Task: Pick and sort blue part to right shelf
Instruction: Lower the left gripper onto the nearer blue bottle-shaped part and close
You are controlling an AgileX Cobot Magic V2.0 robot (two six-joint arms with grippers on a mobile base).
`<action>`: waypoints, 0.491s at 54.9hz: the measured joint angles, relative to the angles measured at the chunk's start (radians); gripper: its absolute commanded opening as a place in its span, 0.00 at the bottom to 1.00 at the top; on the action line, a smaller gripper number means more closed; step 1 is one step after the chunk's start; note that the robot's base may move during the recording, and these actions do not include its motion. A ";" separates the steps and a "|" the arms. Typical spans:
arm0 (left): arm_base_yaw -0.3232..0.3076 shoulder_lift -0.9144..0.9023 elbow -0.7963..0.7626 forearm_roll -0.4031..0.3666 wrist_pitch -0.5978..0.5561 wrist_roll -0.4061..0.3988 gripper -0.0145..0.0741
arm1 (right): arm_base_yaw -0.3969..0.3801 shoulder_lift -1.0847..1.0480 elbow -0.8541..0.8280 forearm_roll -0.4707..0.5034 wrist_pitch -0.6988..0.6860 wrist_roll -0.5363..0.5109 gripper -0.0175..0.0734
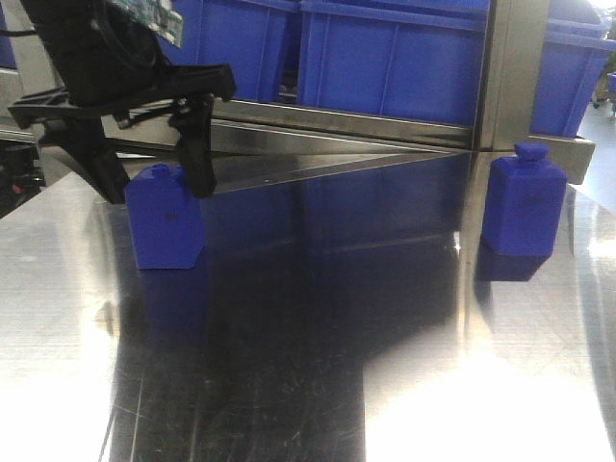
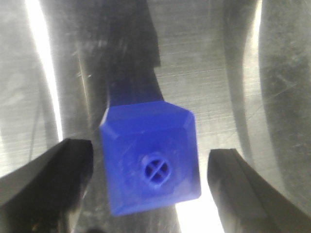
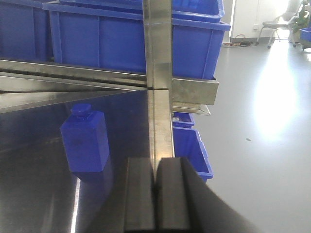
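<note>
Two blue parts stand upright on the steel table [image 1: 308,385]. One blue part [image 1: 166,219] is at the left, with my left gripper [image 1: 154,183] lowered over its top. Seen from the left wrist, that part [image 2: 148,160] shows its cap from above between the two black fingers [image 2: 46,179], and gaps remain on both sides, so my left gripper [image 2: 150,187] is open. The other blue part [image 1: 525,204] stands at the right by the shelf post. My right gripper [image 3: 155,194] is shut and empty, with that part [image 3: 85,141] ahead to its left. The right shelf [image 1: 385,123] runs behind.
Large blue bins [image 1: 395,58] fill the shelf above the rail. An upright steel post [image 3: 158,73] stands straight ahead of the right gripper. Smaller blue bins [image 3: 192,145] sit on the grey floor beyond the table's right edge. A chair [image 3: 279,24] is far off.
</note>
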 measured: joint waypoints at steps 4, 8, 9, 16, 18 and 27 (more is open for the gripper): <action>-0.002 0.023 0.000 0.000 -0.001 0.000 0.75 | 0.000 0.000 0.000 0.000 0.000 0.000 0.23; -0.006 0.047 0.000 0.000 -0.001 -0.002 0.75 | 0.000 0.000 0.000 0.000 0.000 0.000 0.23; -0.006 0.051 0.000 0.000 -0.001 -0.002 0.75 | 0.000 0.000 0.000 0.000 0.000 0.000 0.23; -0.006 0.067 0.000 0.002 -0.001 -0.002 0.74 | 0.000 0.000 0.000 0.000 0.000 0.000 0.23; -0.006 0.067 0.000 0.002 -0.001 -0.002 0.73 | 0.000 0.000 0.000 0.000 0.000 0.000 0.23; -0.006 0.067 -0.010 0.003 -0.005 -0.002 0.63 | 0.000 0.000 0.000 0.000 0.000 0.000 0.23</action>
